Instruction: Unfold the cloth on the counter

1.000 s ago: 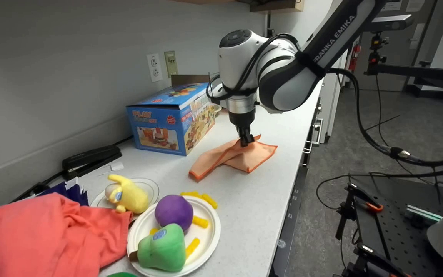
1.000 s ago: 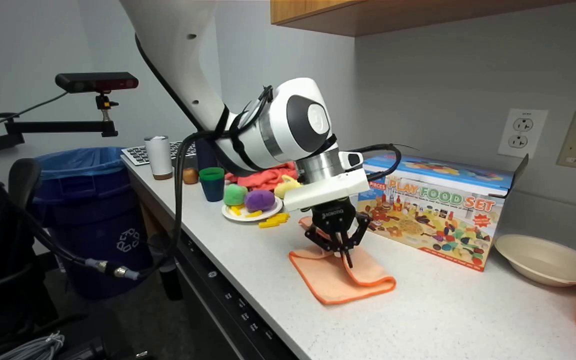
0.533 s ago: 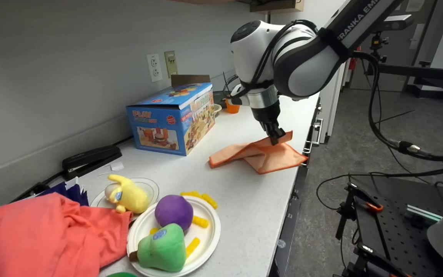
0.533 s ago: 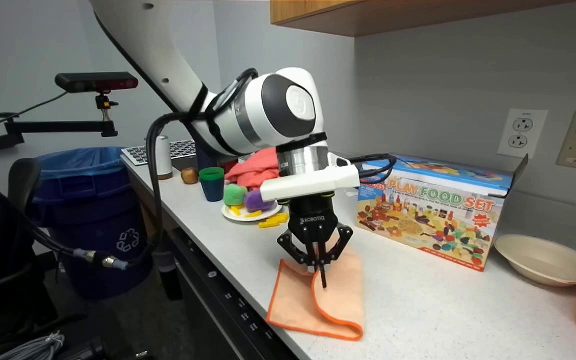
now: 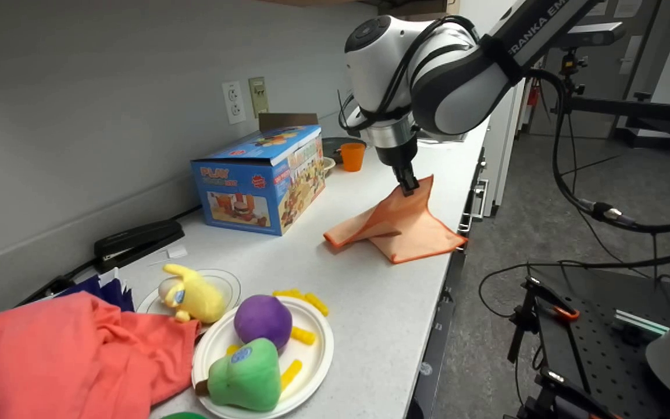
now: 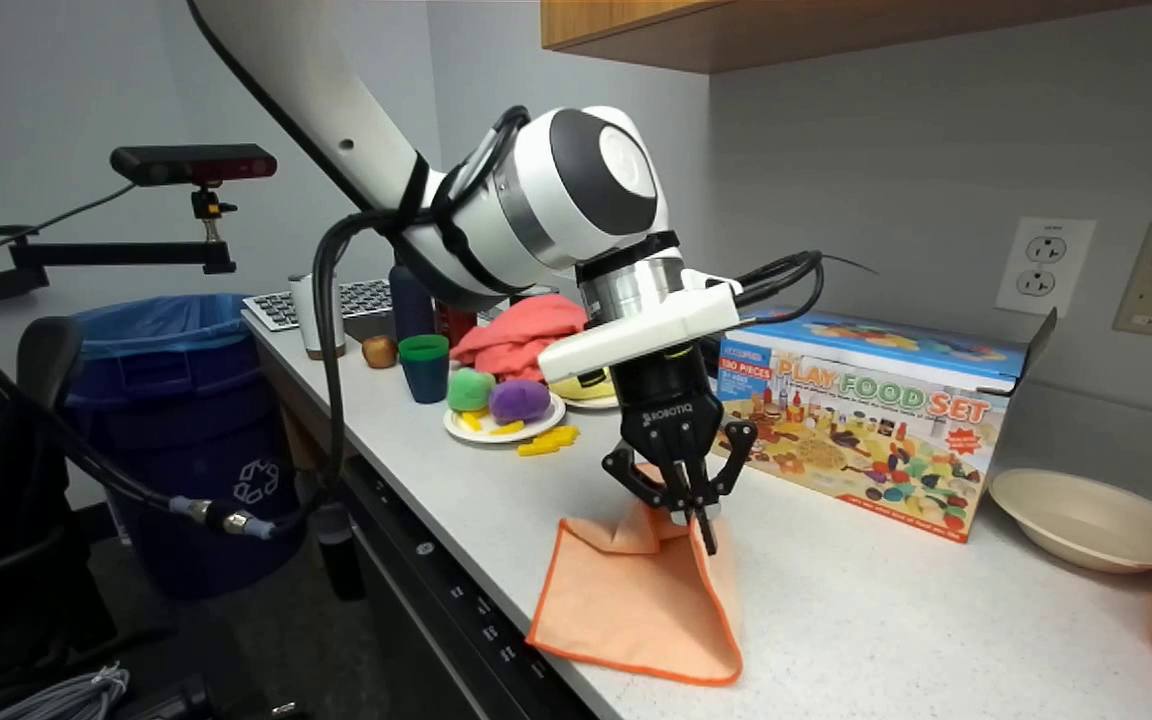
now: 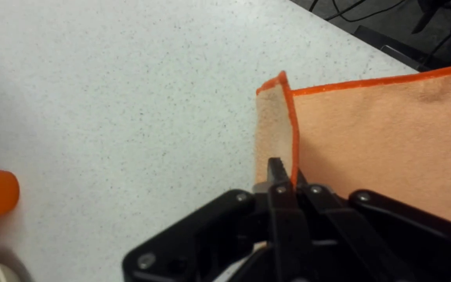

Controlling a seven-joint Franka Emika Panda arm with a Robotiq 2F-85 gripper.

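As the gripper (image 5: 409,192) is raising the pinched cloth (image 5: 419,233), its fold is opening — likely midway.
In an exterior view, the cloth is lying on the counter (image 5: 364,302), farther from the toy box (image 5: 259,177) than a second ago. In an exterior view, more of its lower layer is showing; the bowl (image 6: 1091,520) is sitting beside the box — only the box is likely crowding the flap. In the wrist view, the hem is running between the fingers (image 7: 277,172).
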